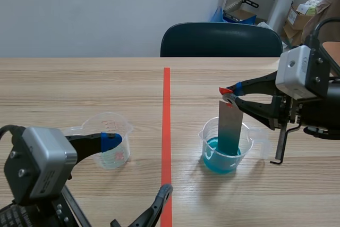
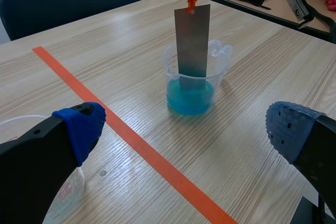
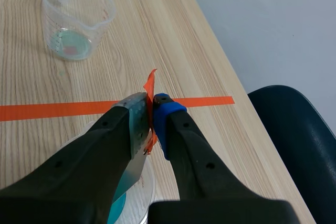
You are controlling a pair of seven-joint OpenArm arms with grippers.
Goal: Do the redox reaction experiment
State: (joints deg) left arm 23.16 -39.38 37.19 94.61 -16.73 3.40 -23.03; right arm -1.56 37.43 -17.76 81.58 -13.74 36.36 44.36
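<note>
So it looks like the dipping step is what's in hand here. The metal strip [image 1: 230,128] is held upright by the right pincer [image 1: 228,95], which is clenched on the strip's top end, right where the orange tab [image 3: 150,85] is stuck on. The lower end is stood inside the cup [image 1: 208,147] just right of the red tape line [image 1: 166,131], and it's sunk into the blue liquid [image 2: 190,100] at the bottom. Whether the cup floor is actually touched can't be told from these views.

To get this bit done well, the strip is best held straight up and steady, so the lower part is properly soaked and the cup isn't levered over. The cup looks like light plastic, so it could probably be tipped or slid by a sideways nudge against the rim. Only the very top edge is gripped, so twists and jerks are best avoided, or the strip might be swung out of line. When it's lifted out, a straight vertical pull is probably called for, with the drips let fall back into the cup.

The left pincer [image 1: 137,166] is released, with nothing in it and its fingers spread wide, low at the near left. Beside one finger the second clear cup [image 1: 109,142] is stood on the surface [image 1: 79,89], left of the tape, and it holds a little pale, greenish liquid.
</note>
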